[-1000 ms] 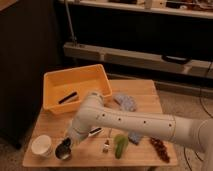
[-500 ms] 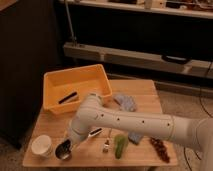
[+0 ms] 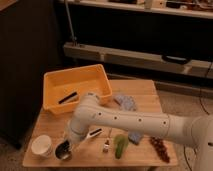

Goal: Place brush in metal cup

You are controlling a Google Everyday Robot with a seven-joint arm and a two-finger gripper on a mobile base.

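Pincer (image 3: 70, 145) hangs low at the front left of the wooden bench (image 3: 145, 94), at the end of the white arm (image 3: 130, 120) that reaches in from the right and bends down over the bench front. It sits above and clear of the metal cup (image 3: 63, 150), whose shiny rim and dark inside show at the arm's tip. How the pincer stands, wide or narrow or holding something, I cannot tell, as the arm's end covers it.

Just left of the metal cup stands the white cup (image 3: 42, 145), close beside it but apart. A slim pale tool with a dark end section, most likely the brush (image 3: 93, 133), lies flat on the bench just right of the arm's lower end, angled up toward the right; it is outside the metal cup.

Behind the arm, at the back left of the bench, sits the orange bin (image 3: 55, 82), with a flat black bar (image 3: 67, 97) lying slantwise inside it. Farther right along the front edge are a small pale upright object (image 3: 106, 146), a green object (image 3: 120, 145), and a dark reddish cluster (image 3: 160, 148) near the right corner. A bluish-grey cloth (image 3: 125, 102) lies near the middle of the bench, beyond the arm.
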